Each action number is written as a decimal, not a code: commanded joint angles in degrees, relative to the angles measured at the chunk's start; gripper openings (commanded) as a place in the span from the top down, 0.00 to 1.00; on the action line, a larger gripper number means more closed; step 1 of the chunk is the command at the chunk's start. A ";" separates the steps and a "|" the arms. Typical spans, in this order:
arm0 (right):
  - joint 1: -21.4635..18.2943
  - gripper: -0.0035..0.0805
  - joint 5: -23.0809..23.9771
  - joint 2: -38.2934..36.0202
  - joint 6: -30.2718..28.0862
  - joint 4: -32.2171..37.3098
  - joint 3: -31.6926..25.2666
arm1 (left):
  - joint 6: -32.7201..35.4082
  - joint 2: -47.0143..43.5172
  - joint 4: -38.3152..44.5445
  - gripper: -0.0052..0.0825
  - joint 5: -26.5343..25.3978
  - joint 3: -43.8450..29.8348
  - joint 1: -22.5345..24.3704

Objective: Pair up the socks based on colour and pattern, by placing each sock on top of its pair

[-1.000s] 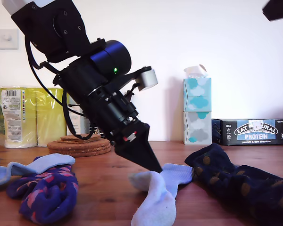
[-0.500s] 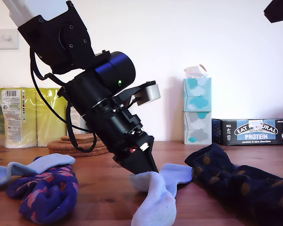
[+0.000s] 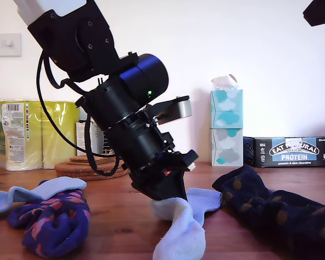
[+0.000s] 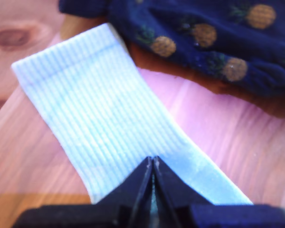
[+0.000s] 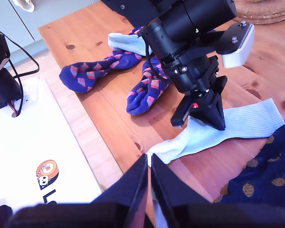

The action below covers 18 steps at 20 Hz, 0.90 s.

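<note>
My first gripper (image 3: 172, 196) (image 4: 152, 160) is shut on a plain pale blue sock (image 3: 180, 219) (image 4: 104, 118) (image 5: 230, 124), its tips pinching the fabric on the table. Beside it lie the dark navy socks with orange spots (image 3: 273, 208) (image 4: 204, 33) (image 5: 270, 183). Blue-purple socks with pink diamonds (image 3: 54, 219) (image 5: 92, 71) sit toward the exterior view's left, and another pale blue sock (image 3: 40, 189) (image 5: 125, 42) lies partly on top of them. My second gripper (image 5: 148, 159) hangs shut and empty, high above the table's edge.
Stacked tissue boxes (image 3: 226, 127) and a protein bar box (image 3: 292, 151) stand at the back wall. Cork mats (image 3: 92, 167) and yellow-green packs (image 3: 30, 135) are at the exterior view's back left. A white board (image 5: 42, 156) lies beyond the table edge.
The first arm has dropped lower and leaned toward the exterior view's right. Its fingertips have pressed down onto the pale blue sock, bunching it slightly.
</note>
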 commanded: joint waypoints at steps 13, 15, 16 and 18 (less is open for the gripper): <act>0.24 0.97 0.17 -0.02 -0.52 0.48 -1.09 | -15.69 2.32 -1.57 0.97 -8.81 -0.55 1.53; 0.24 0.97 0.46 -0.02 -1.25 0.48 -1.09 | -15.67 0.07 -2.01 0.97 -8.66 0.33 1.38; 0.24 0.97 0.48 -0.02 -1.33 0.48 -1.09 | -15.65 -1.51 -2.49 0.97 -8.66 0.76 1.40; 0.24 0.97 1.25 -0.02 -1.27 0.61 -1.09 | -14.86 -4.92 -3.21 0.97 -8.44 1.88 1.40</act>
